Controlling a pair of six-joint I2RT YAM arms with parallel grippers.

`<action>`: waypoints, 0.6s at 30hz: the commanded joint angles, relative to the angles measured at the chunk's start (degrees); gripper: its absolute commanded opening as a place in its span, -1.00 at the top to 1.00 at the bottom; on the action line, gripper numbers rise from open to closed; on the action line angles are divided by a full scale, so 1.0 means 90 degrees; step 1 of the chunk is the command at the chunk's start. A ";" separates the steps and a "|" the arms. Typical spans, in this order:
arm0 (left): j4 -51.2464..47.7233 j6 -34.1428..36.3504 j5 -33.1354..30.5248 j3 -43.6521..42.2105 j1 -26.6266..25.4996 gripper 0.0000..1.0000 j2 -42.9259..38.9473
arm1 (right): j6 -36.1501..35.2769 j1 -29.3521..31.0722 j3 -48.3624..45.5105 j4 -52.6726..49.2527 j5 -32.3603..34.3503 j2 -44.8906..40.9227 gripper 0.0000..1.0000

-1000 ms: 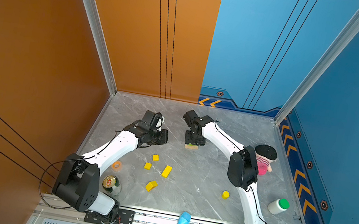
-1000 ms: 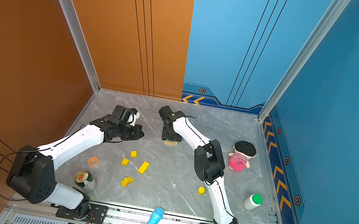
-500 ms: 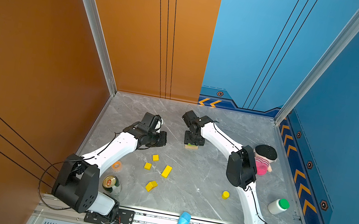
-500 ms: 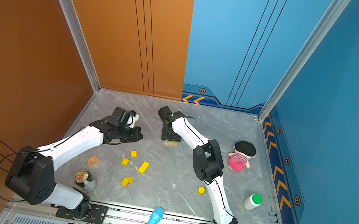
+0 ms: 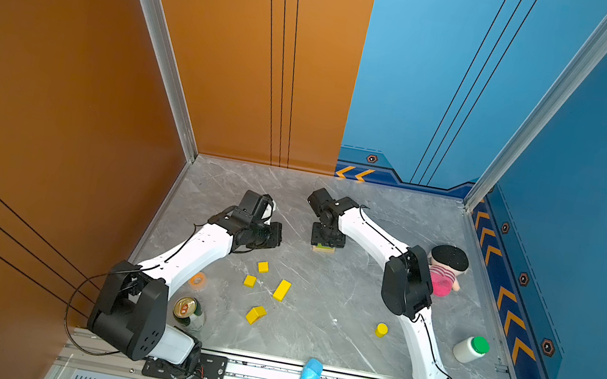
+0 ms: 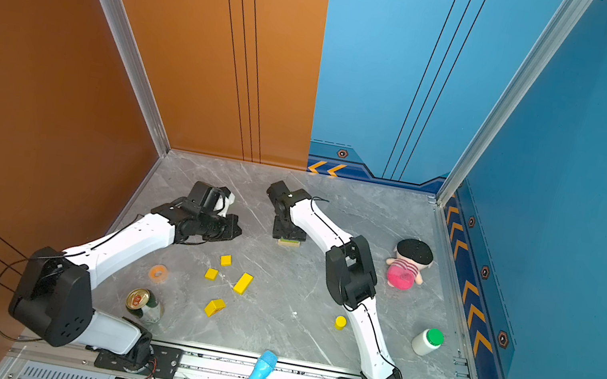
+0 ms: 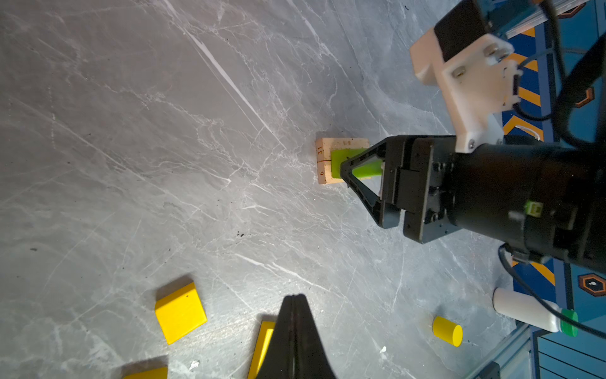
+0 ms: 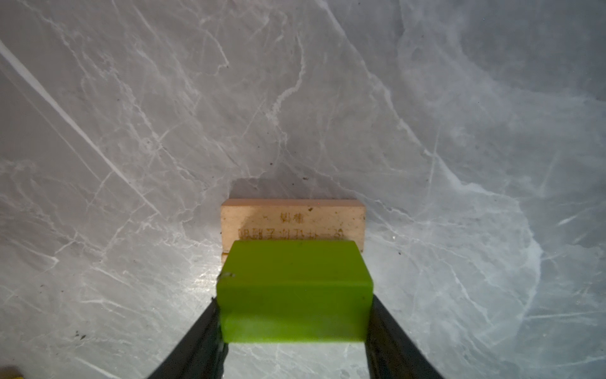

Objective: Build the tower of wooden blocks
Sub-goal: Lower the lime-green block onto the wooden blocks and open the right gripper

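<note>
bar (image 8: 295, 288): green | planks (image 8: 292, 220): tan, printed marks | cylinder (image 5: 381, 330): yellow | table (image 5: 337, 298): grey, white-veined | bottle (image 5: 469, 349): white, green cap

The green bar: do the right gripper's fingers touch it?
Touching. The right wrist view shows the green bar wedged between the black fingers of the right gripper, each pressed against one end, with no gap.

Right hand (image 8: 295, 311): black fingers (image 8: 200, 341) clamp the green bar (image 8: 295, 282) at both ends.
Bar: level, covering the near edge of the plank (image 8: 292, 218).
Plank: tan, printed marks, flat on the grey counter (image 8: 131, 115).
</note>
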 commanded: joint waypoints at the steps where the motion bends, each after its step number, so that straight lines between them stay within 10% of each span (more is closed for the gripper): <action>1: -0.0036 0.0095 0.0038 -0.0087 0.0086 0.87 -0.0126 | 0.0111 0.0039 0.0208 -0.0229 0.0151 0.0110 -0.13; 18: -0.0027 0.0099 0.0055 -0.0106 0.0106 0.87 -0.0118 | 0.0106 0.0051 0.0352 -0.0291 0.0149 0.0217 -0.17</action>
